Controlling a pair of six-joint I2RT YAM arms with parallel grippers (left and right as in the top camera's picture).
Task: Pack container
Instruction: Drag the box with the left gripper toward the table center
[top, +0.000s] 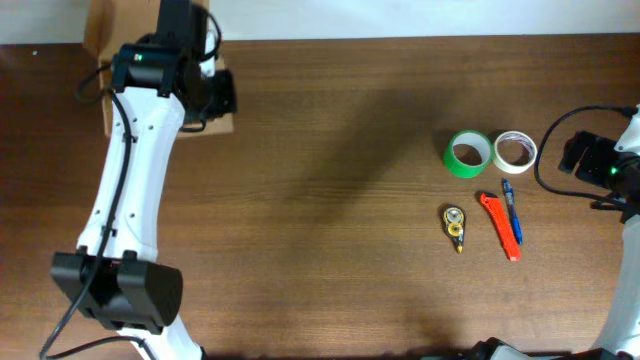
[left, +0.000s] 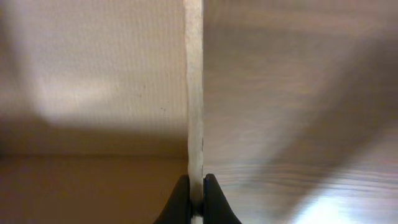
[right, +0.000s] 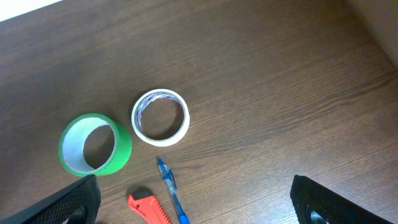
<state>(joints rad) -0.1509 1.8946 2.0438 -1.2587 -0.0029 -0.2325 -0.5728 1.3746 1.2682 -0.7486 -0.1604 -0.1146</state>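
left tool (left: 196, 199) pinching container (left: 194, 93) flap edge, far left; right tool (right: 200, 202) spread wide above green tape roll (right: 94, 144), white tape roll (right: 160, 116); packing seemingly unstarted, items all on surface (top: 330, 200).

Dark wood table (top: 330, 150) has a box (top: 100, 28) at the far-left corner, and over right a green tape (top: 450, 160) beside a white tape (top: 497, 152), with a yellow dispenser (top: 454, 222), orange cutter (top: 500, 228) and blue pen (top: 512, 212) nearby.

Plain brown cardboard box (top: 105, 30), upper left of the overhead frame, largely hidden, its thin wall seen edge-on, vertical, mid-frame in the left wrist view
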